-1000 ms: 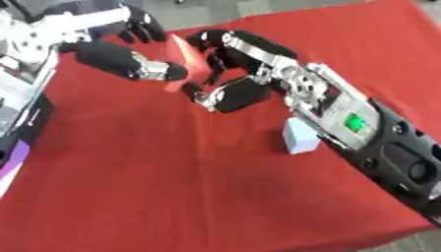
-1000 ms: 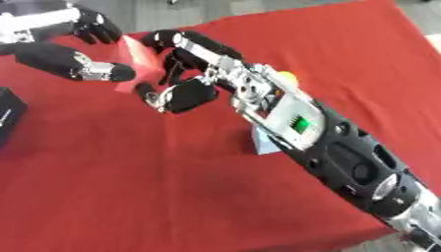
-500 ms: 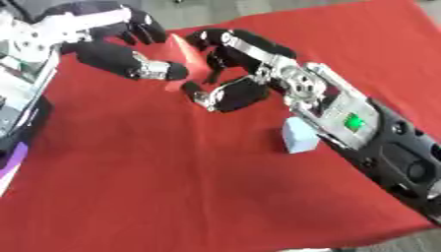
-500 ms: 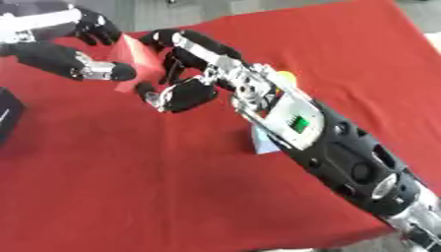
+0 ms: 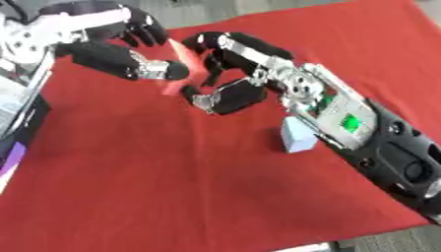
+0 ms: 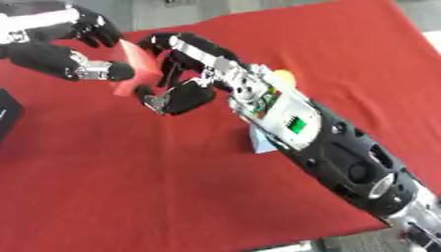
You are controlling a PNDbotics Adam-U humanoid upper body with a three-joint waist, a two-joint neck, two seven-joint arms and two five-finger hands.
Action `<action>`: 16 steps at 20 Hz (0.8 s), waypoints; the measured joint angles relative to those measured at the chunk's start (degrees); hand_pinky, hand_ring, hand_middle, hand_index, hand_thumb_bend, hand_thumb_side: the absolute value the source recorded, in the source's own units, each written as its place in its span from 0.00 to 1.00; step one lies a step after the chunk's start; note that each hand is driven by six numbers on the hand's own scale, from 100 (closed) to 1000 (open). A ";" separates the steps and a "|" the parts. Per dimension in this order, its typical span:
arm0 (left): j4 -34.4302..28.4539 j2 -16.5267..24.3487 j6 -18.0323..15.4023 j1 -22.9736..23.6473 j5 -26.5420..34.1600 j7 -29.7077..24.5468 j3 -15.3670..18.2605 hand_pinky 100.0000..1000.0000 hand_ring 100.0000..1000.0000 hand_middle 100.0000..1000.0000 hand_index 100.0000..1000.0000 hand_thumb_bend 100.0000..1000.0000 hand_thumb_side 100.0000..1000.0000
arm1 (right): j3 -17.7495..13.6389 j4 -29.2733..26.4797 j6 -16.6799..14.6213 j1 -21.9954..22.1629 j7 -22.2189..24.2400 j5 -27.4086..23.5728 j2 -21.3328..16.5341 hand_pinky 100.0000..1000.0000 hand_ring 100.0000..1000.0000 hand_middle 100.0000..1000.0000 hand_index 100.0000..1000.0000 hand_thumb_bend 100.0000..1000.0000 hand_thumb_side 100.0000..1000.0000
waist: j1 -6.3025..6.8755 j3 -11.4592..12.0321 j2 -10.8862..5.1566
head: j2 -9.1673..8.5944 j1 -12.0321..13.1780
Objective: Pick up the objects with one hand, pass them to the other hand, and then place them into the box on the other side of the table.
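While a pale red block (image 6: 136,66) is held up above the red tabletop (image 5: 172,187), it is gripped between the two hands at the far left part of the scene. The right hand (image 5: 226,74) is seen reaching in from the lower right on a long black and silver arm, with its fingers (image 5: 245,44) curled over the block from the far side and its thumb bent beneath, so that the block is held at the fingertips. The left hand (image 5: 108,42) is seen coming in from the upper left; its thumb tip is laid against the left face of the block and its fingers are curved above it, so the block is touched by both hands at once. Just beside the right forearm, on its left side and nearer than the hand, a small light blue block (image 5: 297,138) is seen standing on the cloth. On the far side of the right wrist a small yellow thing (image 6: 282,75) is partly hidden by the arm. At the left edge, below the left arm, part of a dark box (image 6: 7,115) is shown, well apart from both hands.
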 measured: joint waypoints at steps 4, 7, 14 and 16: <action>0.42 0.00 0.32 -0.03 -0.06 -0.59 -0.02 0.87 0.83 0.75 0.78 0.56 0.62 | 0.00 -0.02 0.29 0.00 0.04 0.13 0.00 0.52 0.51 0.28 0.46 0.00 0.00 | 0.00 -0.01 0.18 | 0.00 -0.01; 1.00 0.00 0.48 -0.40 -0.32 -0.97 -0.06 0.87 0.83 0.75 0.79 0.54 0.62 | -0.03 -0.38 0.35 -0.01 0.08 0.17 0.00 0.50 0.50 0.27 0.46 0.00 0.00 | 0.00 0.00 0.19 | 0.00 -0.01; 2.87 -0.48 0.52 -1.28 -1.28 -1.55 -0.42 0.88 0.83 0.75 0.79 0.49 0.59 | -0.27 -0.65 0.36 0.00 0.01 0.17 -0.01 0.47 0.46 0.24 0.44 0.00 0.00 | 0.00 0.13 0.19 | 0.00 -0.02; 3.09 -0.53 0.38 -1.57 -1.34 -1.69 -0.44 0.88 0.83 0.75 0.79 0.47 0.57 | -0.38 -0.66 0.31 0.01 -0.04 0.18 -0.05 0.46 0.45 0.24 0.44 0.00 0.00 | 0.00 0.17 0.19 | 0.00 -0.04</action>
